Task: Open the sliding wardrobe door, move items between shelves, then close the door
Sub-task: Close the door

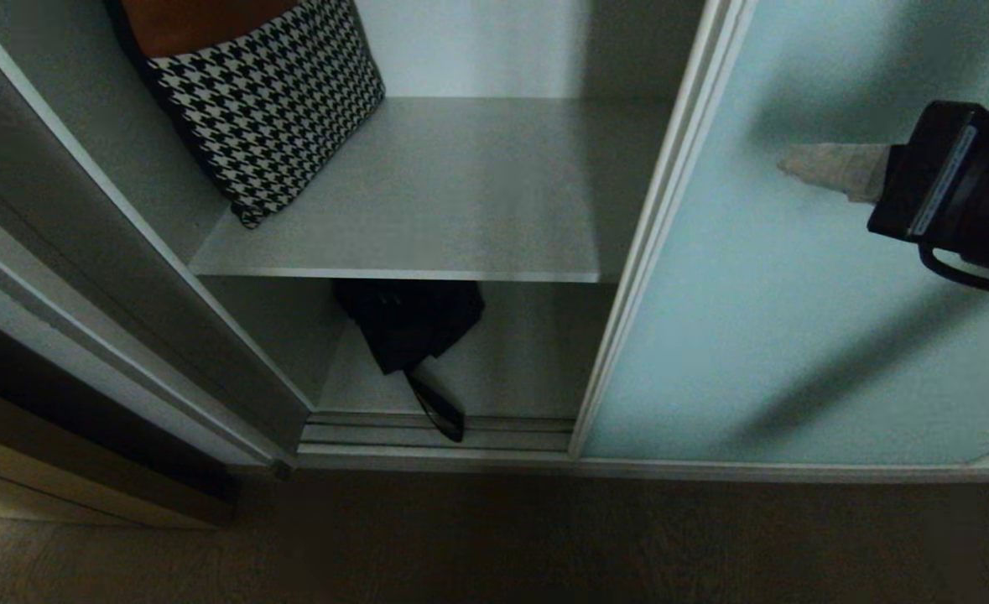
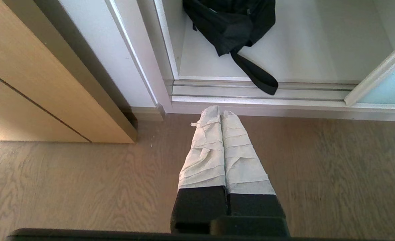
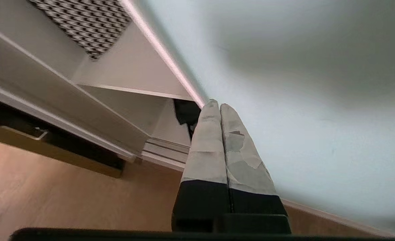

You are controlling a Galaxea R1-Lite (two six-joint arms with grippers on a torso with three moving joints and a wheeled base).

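1. Sliding wardrobe door (image 1: 796, 319): frosted blue-green glass panel in a slim silver frame, standing on the right of the head view. Its left frame edge runs from the top centre down to the floor track.
2. Left of that edge the wardrobe stands open. The gap reaches across to the white side panel (image 1: 125, 277) on the left.
3. Upper shelf (image 1: 460, 201): pale grey board. A houndstooth cushion (image 1: 268, 109) leans in its far-left corner; the board's middle and right are bare.
4. Lower shelf (image 1: 511, 361): a black garment (image 1: 410, 323) lies bunched at its left, partly under the upper shelf's front edge. Its black strap (image 1: 439, 411) trails toward the near side and lies across the door track (image 1: 494, 432).
5. Brown wood-grain floor (image 1: 494, 545) in front of the wardrobe. A beige wooden cabinet front (image 2: 33, 83) stands at the near left.
6. Right hand (image 1: 788, 165): enters from the right edge, wrapped fingers pressed together, tip pointing left, in front of the glass panel well right of the frame edge. Whether it touches the glass, cannot tell.
7. Left hand (image 2: 215, 112): wrapped fingers together, holding nothing, over the floor just short of the track, pointing toward the garment's strap.
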